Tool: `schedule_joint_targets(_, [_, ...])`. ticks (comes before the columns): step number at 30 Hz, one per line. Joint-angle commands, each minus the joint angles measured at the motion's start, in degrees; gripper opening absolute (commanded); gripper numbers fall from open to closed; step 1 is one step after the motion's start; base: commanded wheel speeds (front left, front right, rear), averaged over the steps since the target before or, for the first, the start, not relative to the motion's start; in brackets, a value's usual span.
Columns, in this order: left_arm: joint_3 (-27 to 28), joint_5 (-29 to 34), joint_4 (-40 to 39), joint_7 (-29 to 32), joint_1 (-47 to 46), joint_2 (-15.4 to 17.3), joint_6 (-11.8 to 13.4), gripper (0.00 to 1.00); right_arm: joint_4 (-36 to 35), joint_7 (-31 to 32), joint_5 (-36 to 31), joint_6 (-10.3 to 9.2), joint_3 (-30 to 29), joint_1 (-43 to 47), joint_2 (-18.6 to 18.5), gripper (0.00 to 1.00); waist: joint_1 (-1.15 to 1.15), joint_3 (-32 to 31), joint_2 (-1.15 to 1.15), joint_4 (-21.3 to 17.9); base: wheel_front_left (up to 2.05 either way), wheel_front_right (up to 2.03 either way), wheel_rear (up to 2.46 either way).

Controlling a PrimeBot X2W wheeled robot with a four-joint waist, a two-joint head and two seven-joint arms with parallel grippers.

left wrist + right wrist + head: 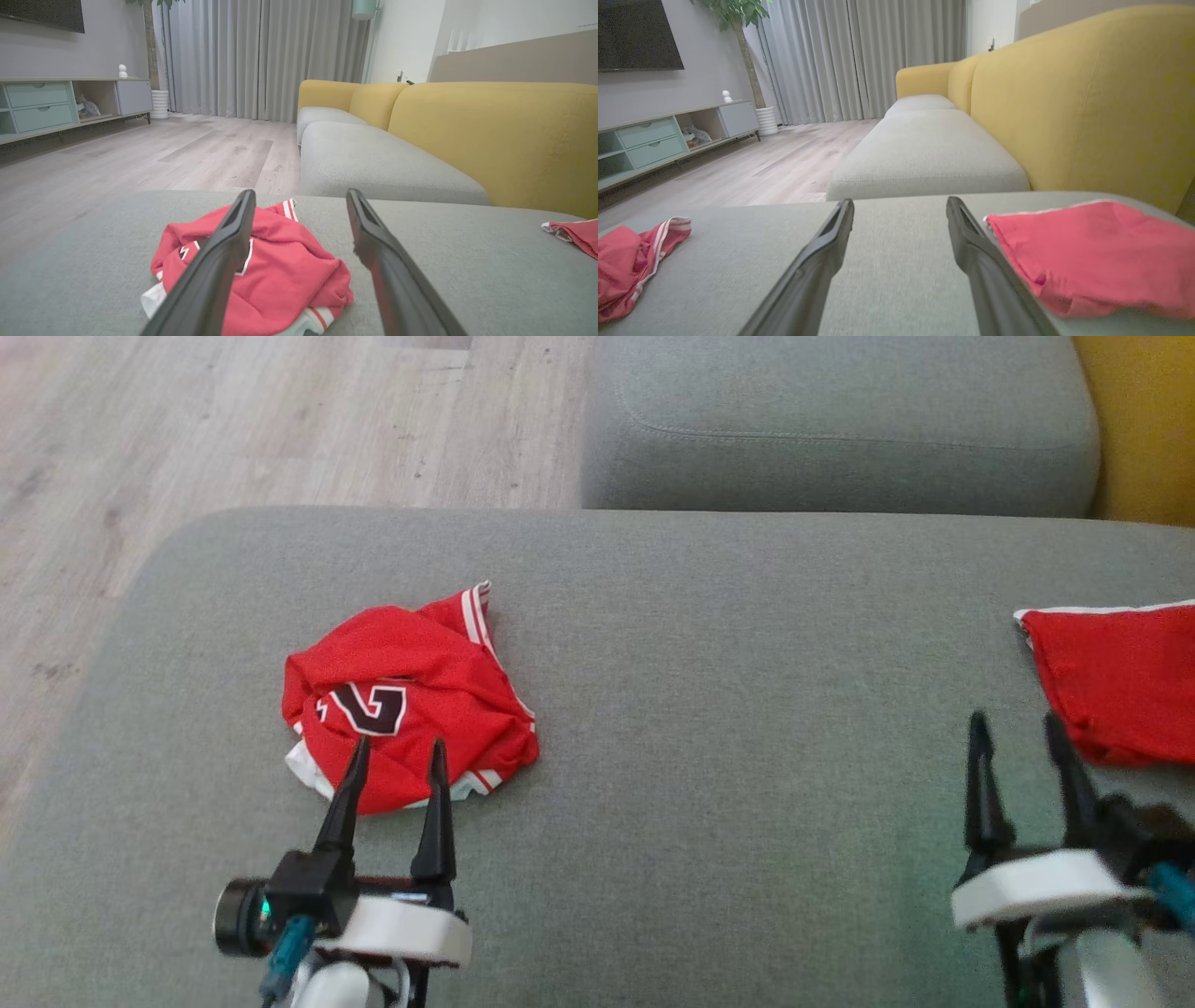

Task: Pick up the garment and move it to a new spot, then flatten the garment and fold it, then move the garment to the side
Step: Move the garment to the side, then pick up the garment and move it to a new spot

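A crumpled red garment (406, 700) with white trim and a dark number lies on the left part of the grey cushion (709, 709). My left gripper (399, 753) stands open just in front of it, its fingertips over the garment's near edge and nothing between them. In the left wrist view the garment (275, 275) sits just beyond and partly behind the left finger (219, 261). My right gripper (1016, 728) is open at the lower right, above bare cushion. In the right wrist view the garment (630, 268) shows at the far left.
A second red cloth (1111, 681), lying flatter, sits at the cushion's right edge, just right of my right gripper (900, 207). Another grey seat cushion (840, 429) lies beyond, with a yellow backrest (495, 140) on the right. Wooden floor (233, 429) spreads to the left.
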Motion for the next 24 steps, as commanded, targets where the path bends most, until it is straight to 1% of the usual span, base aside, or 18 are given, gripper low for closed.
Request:
schedule_joint_targets(1, [2.7,-0.3,-2.1,-0.4,-0.4,0.2,0.5,1.00,-2.9,-0.7,1.5,-0.04,3.0,1.1,-0.1,1.00,0.01,0.1,0.00,-0.6,0.00,0.00,0.00])
schedule_joint_targets(7, [4.1,-0.5,-4.7,-0.4,0.8,0.2,0.5,1.00,-4.6,-0.8,3.3,-0.04,4.1,3.1,-0.1,1.00,0.01,0.2,0.00,-1.4,0.00,0.00,0.00])
schedule_joint_targets(17, [4.1,-0.3,-5.1,-0.4,0.7,0.2,0.1,1.00,-5.6,-0.8,4.1,-0.04,3.9,3.1,0.0,1.00,0.01,0.2,0.00,-1.2,0.00,0.00,0.00])
schedule_joint_targets(22, [3.3,-0.1,-3.9,-0.4,0.0,0.2,0.0,1.00,-6.3,-0.8,4.9,-0.04,4.0,4.2,0.0,1.00,0.01,0.3,0.00,1.5,0.00,0.00,0.00])
schedule_joint_targets(23, [3.1,-0.1,-3.4,-0.4,-0.1,0.2,-0.2,1.00,-6.6,-0.8,5.0,-0.04,4.3,4.4,0.0,1.00,0.01,0.3,0.00,2.2,0.00,0.00,0.00])
schedule_joint_targets(24, [3.3,0.4,-2.2,-0.4,-0.3,0.2,-0.7,1.00,-7.1,-0.8,5.4,-0.04,5.2,4.7,0.0,1.00,0.01,0.2,0.00,4.1,0.00,0.00,0.00])
